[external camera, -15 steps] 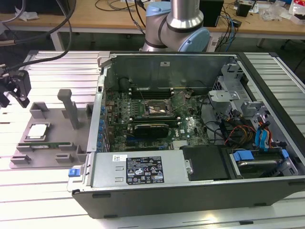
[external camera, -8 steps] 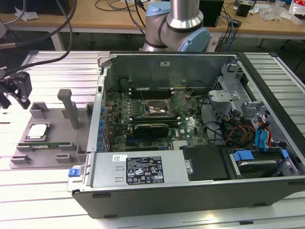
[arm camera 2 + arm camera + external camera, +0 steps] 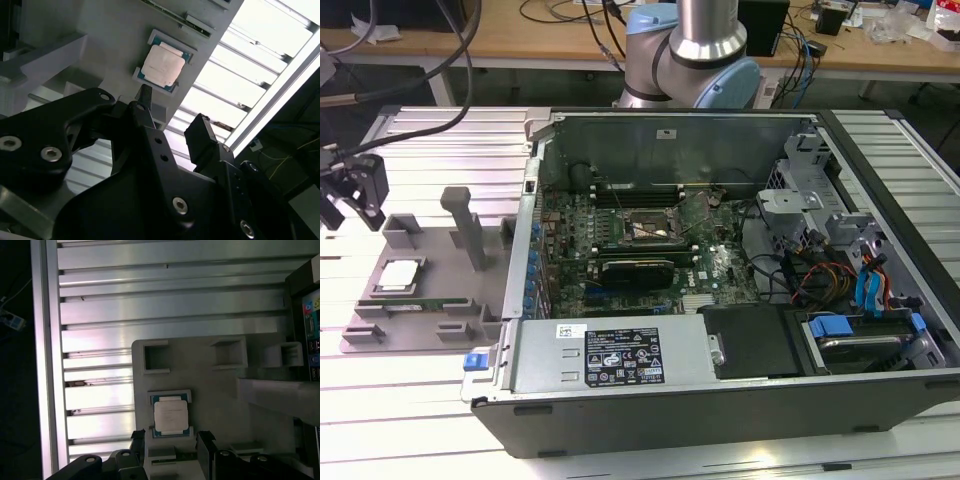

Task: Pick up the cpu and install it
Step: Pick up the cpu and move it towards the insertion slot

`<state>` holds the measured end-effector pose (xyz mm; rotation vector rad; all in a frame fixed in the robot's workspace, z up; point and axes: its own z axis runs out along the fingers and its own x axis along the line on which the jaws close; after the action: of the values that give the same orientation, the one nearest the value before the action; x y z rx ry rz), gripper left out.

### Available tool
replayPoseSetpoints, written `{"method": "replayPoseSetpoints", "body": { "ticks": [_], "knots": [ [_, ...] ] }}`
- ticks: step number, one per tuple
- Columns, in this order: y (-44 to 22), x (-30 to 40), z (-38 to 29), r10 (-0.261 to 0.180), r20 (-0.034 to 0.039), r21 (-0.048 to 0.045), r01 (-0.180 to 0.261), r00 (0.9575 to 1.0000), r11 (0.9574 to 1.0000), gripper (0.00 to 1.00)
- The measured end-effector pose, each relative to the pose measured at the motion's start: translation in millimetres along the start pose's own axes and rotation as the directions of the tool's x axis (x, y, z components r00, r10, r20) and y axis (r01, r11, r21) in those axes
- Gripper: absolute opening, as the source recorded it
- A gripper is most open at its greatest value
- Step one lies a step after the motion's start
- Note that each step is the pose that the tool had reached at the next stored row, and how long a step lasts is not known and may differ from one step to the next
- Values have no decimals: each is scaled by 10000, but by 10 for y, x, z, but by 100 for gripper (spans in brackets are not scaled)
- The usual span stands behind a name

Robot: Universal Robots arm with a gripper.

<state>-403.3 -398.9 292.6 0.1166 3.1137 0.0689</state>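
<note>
One cpu (image 3: 398,275) in one grey tray (image 3: 430,250), frame left, on slatted metal worktop (image 3: 410,420); one open computer case (image 3: 720,405); two fingers (image 3: 206,442) spread, empty.

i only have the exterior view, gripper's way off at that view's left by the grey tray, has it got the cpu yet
Observer: No. In the first wrist view the gripper is open, with nothing between its fingers.
Operator: so where's the cpu
Observer: In both wrist views the cpu lies flat in a square recess of the grey tray, metal top up.
Operator: am i lined up on it
Observer: Roughly. In the first wrist view the chip sits in line with the gap between the two fingertips.
</note>
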Motion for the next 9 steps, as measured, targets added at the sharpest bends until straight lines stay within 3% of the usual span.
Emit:
{"method": "replayPoseSetpoints", "body": {
  "ticks": [9],
  "knots": [
    [-2, 1, 43, 0, -1, 1, 0, 10000, 10000, 54]
  ]
}}
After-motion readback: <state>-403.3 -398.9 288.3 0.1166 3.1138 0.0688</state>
